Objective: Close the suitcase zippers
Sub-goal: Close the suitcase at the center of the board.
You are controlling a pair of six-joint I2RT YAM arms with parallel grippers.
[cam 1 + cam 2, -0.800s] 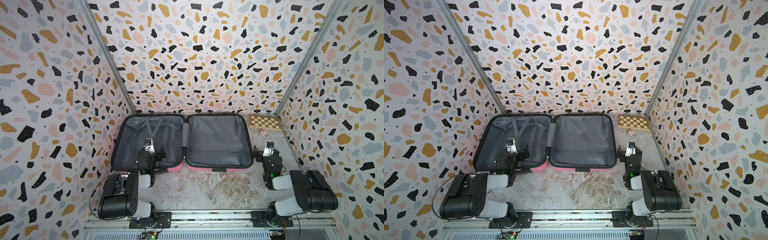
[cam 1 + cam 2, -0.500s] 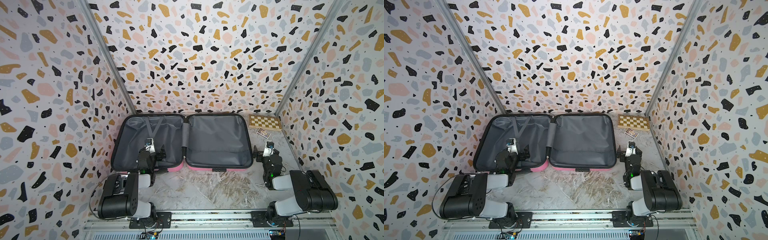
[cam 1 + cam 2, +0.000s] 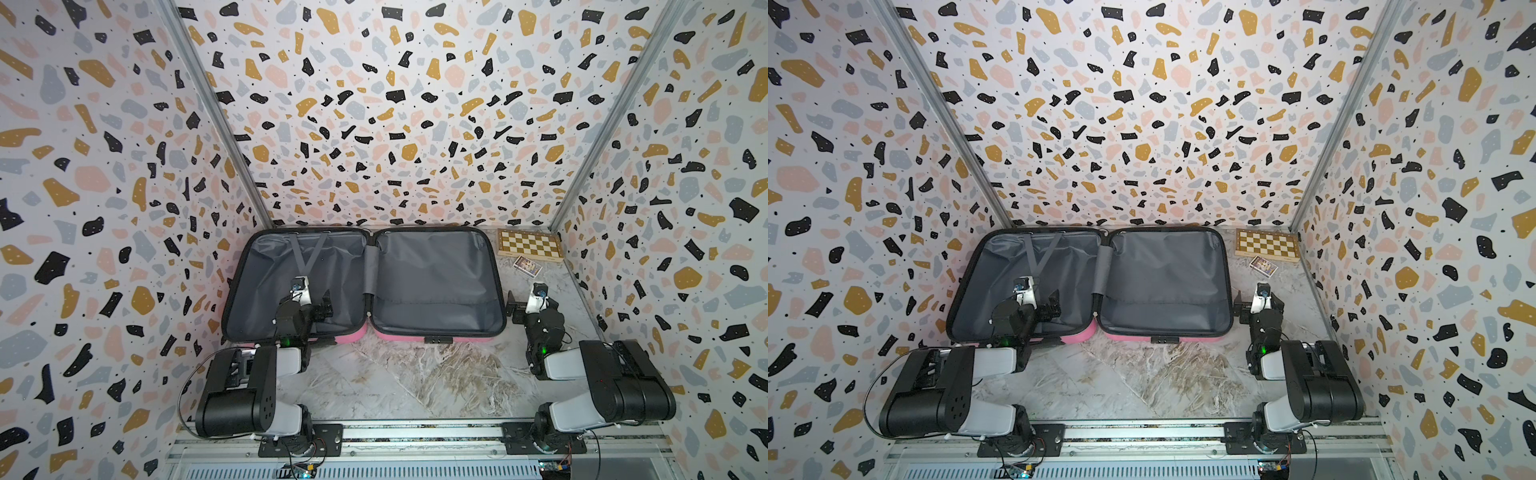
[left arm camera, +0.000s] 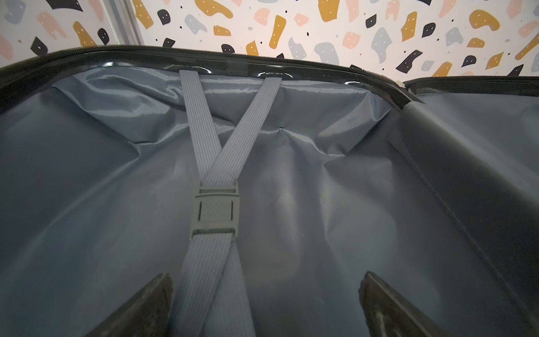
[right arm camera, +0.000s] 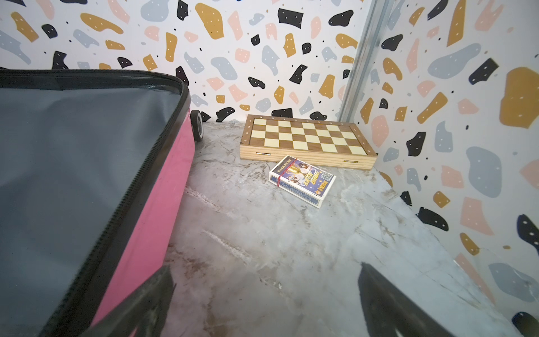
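Note:
The hot-pink suitcase (image 3: 436, 282) lies flat and wide open at the back of the table, both halves showing grey lining in both top views (image 3: 1163, 278). The black zippers (image 5: 140, 186) run unjoined along each half's rim, also seen at the far rim in the left wrist view (image 4: 145, 49); I see no pulls. My left gripper (image 3: 309, 297) hovers over the left half, open and empty, above the crossed straps and buckle (image 4: 215, 211). My right gripper (image 3: 532, 303) is open and empty over the table, just right of the suitcase's right edge (image 5: 163, 210).
A wooden chessboard (image 3: 528, 245) lies in the back right corner, with a small card box (image 3: 527, 266) in front of it. Patterned walls enclose the table on three sides. A black wheel (image 5: 197, 124) sticks out at the suitcase's far right corner.

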